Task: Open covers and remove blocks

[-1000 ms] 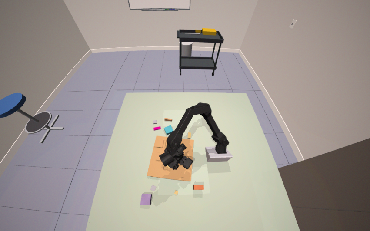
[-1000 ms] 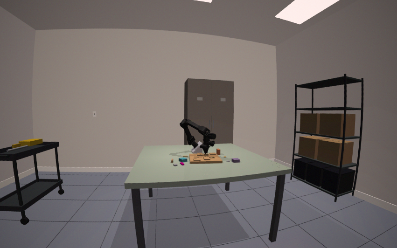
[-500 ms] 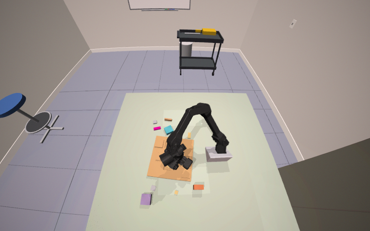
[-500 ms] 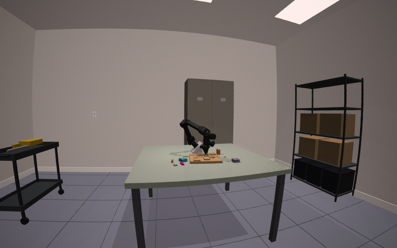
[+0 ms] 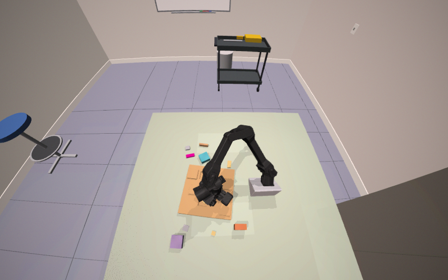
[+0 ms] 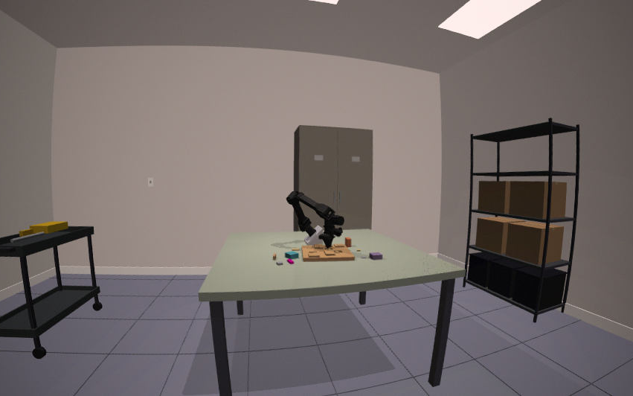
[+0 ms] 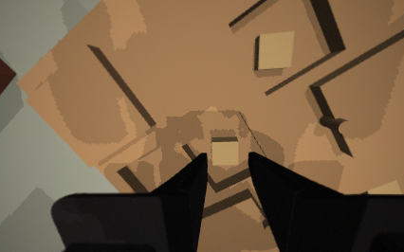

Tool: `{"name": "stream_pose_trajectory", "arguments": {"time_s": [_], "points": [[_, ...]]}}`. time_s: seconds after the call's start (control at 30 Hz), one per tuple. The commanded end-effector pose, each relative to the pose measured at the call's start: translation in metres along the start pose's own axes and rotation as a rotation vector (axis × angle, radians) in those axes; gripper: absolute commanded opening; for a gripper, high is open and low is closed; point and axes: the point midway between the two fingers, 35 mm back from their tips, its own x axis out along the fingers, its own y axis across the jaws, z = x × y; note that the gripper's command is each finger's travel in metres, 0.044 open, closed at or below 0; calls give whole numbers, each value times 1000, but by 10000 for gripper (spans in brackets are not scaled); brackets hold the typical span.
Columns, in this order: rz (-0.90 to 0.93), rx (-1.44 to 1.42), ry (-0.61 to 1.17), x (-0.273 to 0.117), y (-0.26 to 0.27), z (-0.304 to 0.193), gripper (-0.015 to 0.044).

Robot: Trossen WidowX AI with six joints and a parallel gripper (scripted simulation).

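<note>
The orange-brown puzzle board (image 5: 188, 208) (image 7: 187, 62) lies under the arm. The wrist view shows dark well or cover edges, a small dark peg (image 7: 331, 123), one pale square piece (image 7: 275, 50) and another pale square piece (image 7: 225, 153). My gripper (image 6: 328, 245) (image 7: 227, 158) is partly open, low over the board, its fingertips either side of the second piece in the wrist view, without visible contact. A teal block (image 5: 203, 157) (image 6: 291, 254), a magenta block (image 5: 190, 155), a purple block (image 5: 177, 241) (image 6: 376, 256) and an orange block (image 5: 240, 226) (image 6: 347, 242) rest off the board. The arm hides much of the board; I cannot tell every cover's state.
Small pieces also lie off the board: a brown one (image 5: 203, 144), a grey one (image 5: 187, 148), a yellow one (image 5: 229, 163), a pale grey one (image 5: 185, 227) and another yellow one (image 5: 213, 233). The arm's pale base (image 5: 258, 190) stands right of the board in the top view.
</note>
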Motion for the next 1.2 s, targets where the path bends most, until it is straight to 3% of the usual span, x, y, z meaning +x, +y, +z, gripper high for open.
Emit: {"name": "stream_pose_trajectory", "arguments": {"time_s": [0.0,0.7,1.0,1.17], "points": [[-2,-5,4,4,0,-1,144],[-2,-5,5,15,0,-1,144],[0,0,2,13,0,-1,84],[0,0,2,13,0,0,80]]}}
